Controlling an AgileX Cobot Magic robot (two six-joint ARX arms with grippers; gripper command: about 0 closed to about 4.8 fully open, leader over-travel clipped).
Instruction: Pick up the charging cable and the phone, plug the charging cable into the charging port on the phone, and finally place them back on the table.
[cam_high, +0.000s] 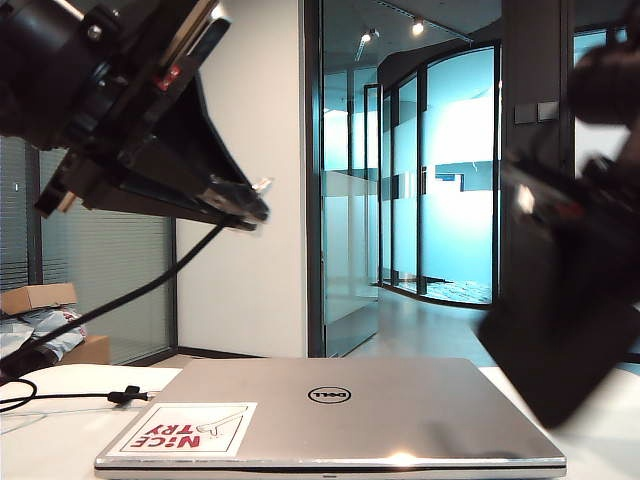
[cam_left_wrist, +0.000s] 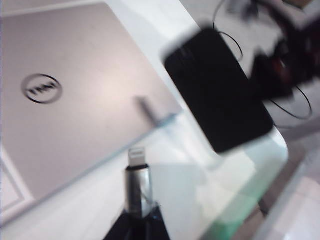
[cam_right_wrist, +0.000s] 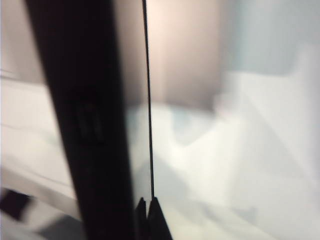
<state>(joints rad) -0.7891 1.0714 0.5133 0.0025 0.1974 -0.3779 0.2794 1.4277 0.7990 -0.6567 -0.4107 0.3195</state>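
Both parts aloft, mating not yet done.
Left claw (cam_left_wrist: 136, 220) pinching long thin black charging cable (cam_high: 150, 285) behind silvery plug; right claw (cam_right_wrist: 148, 207) pinching flat black phone (cam_left_wrist: 218, 90) above white desk (cam_high: 60, 440). Blurred phone risks plug missing port.

Ceiling spotlights (cam_high: 417, 27) shone in the corridor behind, and a small glare spot sat on the laptop (cam_high: 400, 458) lid's front edge. The phone (cam_left_wrist: 217, 90) was smeared by motion blur in the exterior and left wrist views. The right wrist view's background was soft and washed-out throughout.
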